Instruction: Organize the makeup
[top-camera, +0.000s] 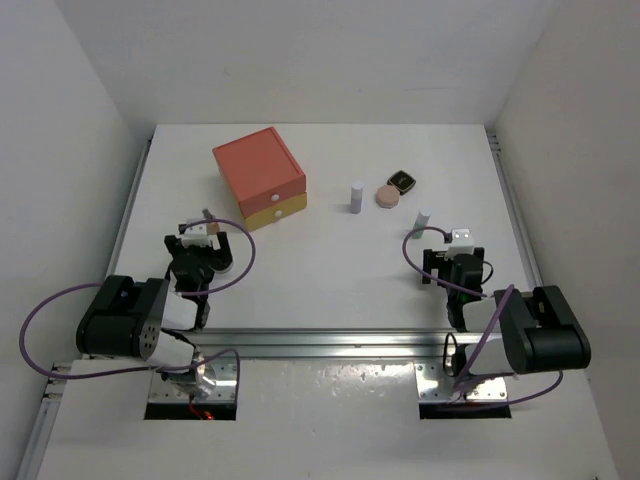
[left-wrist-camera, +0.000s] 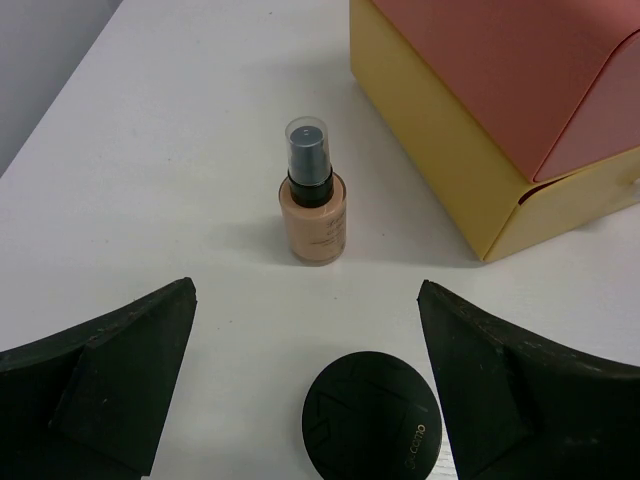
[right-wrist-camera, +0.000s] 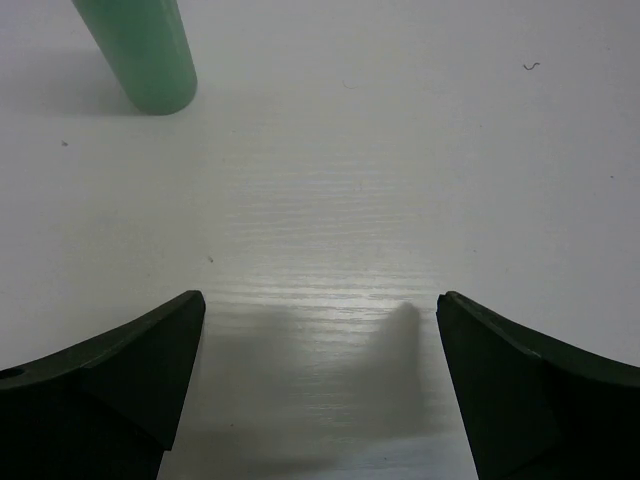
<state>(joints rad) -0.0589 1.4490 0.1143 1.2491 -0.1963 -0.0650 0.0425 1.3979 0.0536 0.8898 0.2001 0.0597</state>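
My left gripper (top-camera: 204, 243) (left-wrist-camera: 307, 290) is open, low over the table just left of the drawer box. A black round disc (left-wrist-camera: 372, 420) lies flat between its jaws. A beige foundation bottle (left-wrist-camera: 312, 205) (top-camera: 208, 215) with a clear cap stands just ahead. My right gripper (top-camera: 441, 256) (right-wrist-camera: 320, 297) is open and empty over bare table. A pale green-white tube (right-wrist-camera: 140, 50) (top-camera: 423, 218) stands ahead to its left. A white tube (top-camera: 356, 197), a peach-pink round compact (top-camera: 388, 196) and a black squarish compact (top-camera: 402, 181) sit mid-table.
The orange and yellow drawer box (top-camera: 258, 178) (left-wrist-camera: 480, 120) stands at the back left, its drawers shut, close to the right of my left gripper. White walls enclose the table on three sides. An aluminium rail (top-camera: 320, 343) runs along the near edge.
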